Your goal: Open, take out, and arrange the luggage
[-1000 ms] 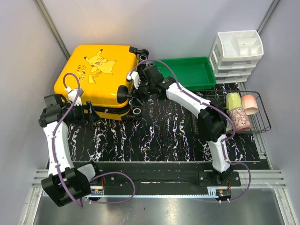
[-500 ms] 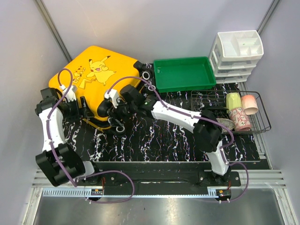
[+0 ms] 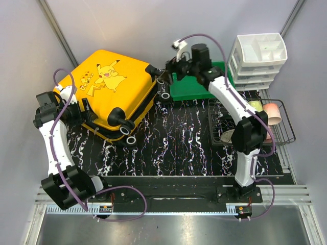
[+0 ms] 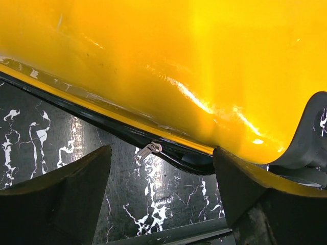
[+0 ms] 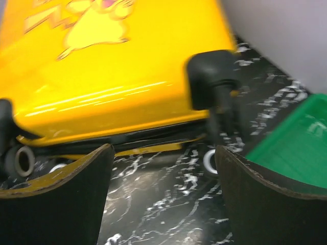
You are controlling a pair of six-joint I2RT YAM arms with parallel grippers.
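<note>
Both pairs of jaws stood wide and empty, I saw: left jaws facing the luggage zipper, right jaws beside its wheels.

The luggage has a hard, glossy yellow shell — smooth and brightly reflective — and a metal zip pull. The table is black marbled, faintly shiny. The green tray looks like smooth plastic; the basket is thin wire.

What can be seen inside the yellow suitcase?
Nothing: the luggage lies on the marbled mat with both shells together; a zipper pull shows at the seam. The interior is hidden.
</note>
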